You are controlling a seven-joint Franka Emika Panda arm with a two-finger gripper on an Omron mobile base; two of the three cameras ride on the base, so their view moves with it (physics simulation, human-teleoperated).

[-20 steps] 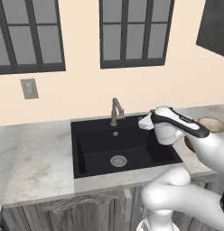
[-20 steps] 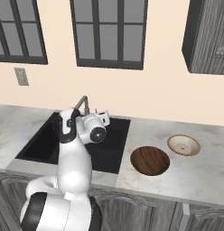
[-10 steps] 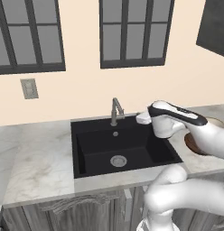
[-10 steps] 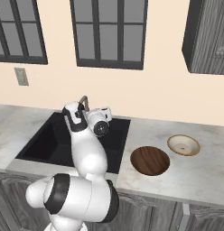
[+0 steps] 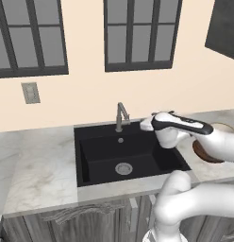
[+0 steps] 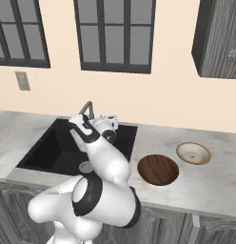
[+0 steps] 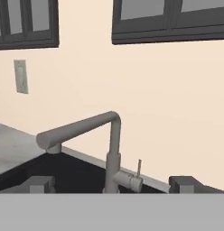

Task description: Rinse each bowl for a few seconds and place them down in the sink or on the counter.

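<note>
The dark brown bowl (image 6: 158, 169) and the tan-rimmed bowl (image 6: 193, 153) sit upright on the counter (image 6: 215, 188), right of the sink (image 6: 44, 147). In the left base view my forearm covers most of the brown bowl (image 5: 204, 152) and the tan bowl (image 5: 225, 126). My gripper (image 5: 144, 124) hovers over the sink's (image 5: 100, 158) back right corner and points at the grey tap (image 5: 121, 116). In the hand view the gripper (image 7: 112, 185) is open with nothing in it, and the tap (image 7: 113, 149) stands ahead between the fingertips (image 7: 39, 184), its small lever (image 7: 138, 167) upright.
A wall switch plate (image 5: 30, 92) hangs left of the tap, below dark-framed windows (image 5: 140, 33). Bare counter (image 5: 38, 170) stretches left of the sink. A dark wall cabinet (image 6: 220, 38) hangs above the bowls. The silver drain (image 5: 123, 168) lies mid-basin.
My hand has swung left, away from the bowls and closer to the tap. The bowls have not moved, and the jaws have stayed open.
</note>
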